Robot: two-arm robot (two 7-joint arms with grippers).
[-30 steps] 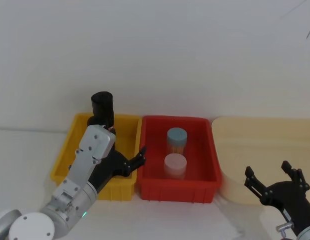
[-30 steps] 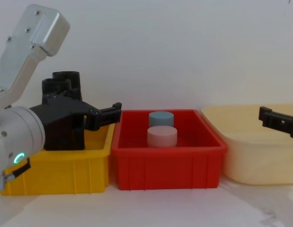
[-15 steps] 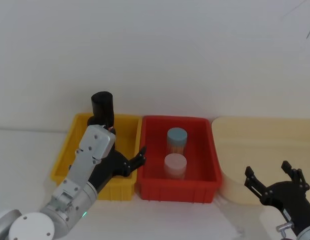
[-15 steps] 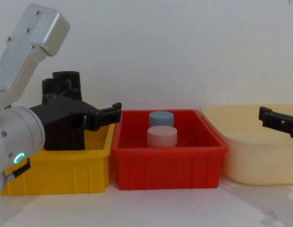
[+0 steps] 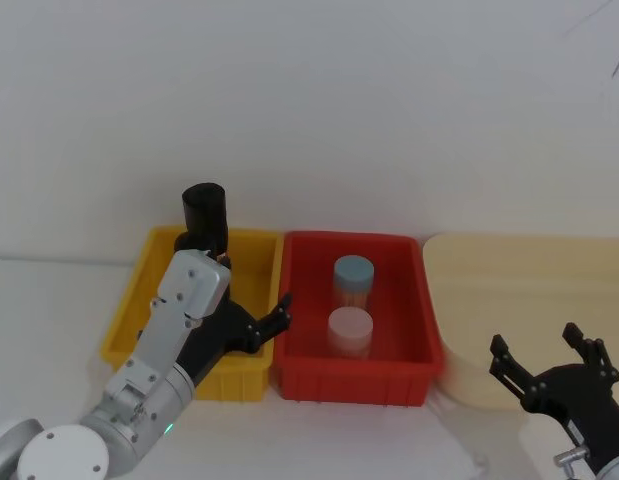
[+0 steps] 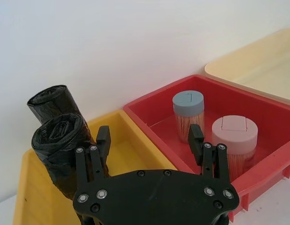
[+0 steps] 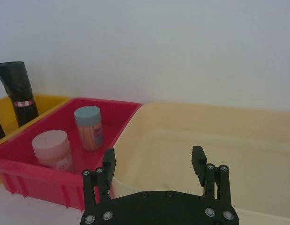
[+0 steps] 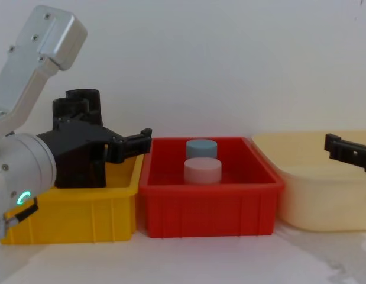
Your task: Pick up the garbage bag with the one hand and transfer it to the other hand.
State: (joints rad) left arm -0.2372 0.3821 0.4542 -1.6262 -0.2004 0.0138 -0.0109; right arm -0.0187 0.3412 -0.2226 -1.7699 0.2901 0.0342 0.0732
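From the head view, the left tool (image 5: 263, 320) reaches over the near right corner of the yellow bin (image 5: 137, 292), its fingers spread and gripping nothing. A rolled black garbage bag (image 5: 204, 212) stands upright at the bin's far end, beyond the silver arm. Next on the worktop (image 5: 49, 300) sits a red bin (image 5: 354, 385) with 2 jars, a blue-lidded jar (image 5: 353, 272) behind a pink-lidded jar (image 5: 349, 328). The right tool (image 5: 541, 342) hovers low at the near edge of the cream tub (image 5: 509, 285), fingers apart and empty.

In the left wrist view, the garbage bag (image 6: 50, 96) has a second roll (image 6: 60, 140) standing in front of it, both inside the yellow bin. One finger is just beside the second roll; I cannot tell if it touches. The other finger is over the red bin's wall.

The right wrist view has the right tool's 2 fingers wide apart above the tub's rim, well apart from the bag.

In the chest view, the left tool's black body hides much of the rolls, and a green light glows on its arm.
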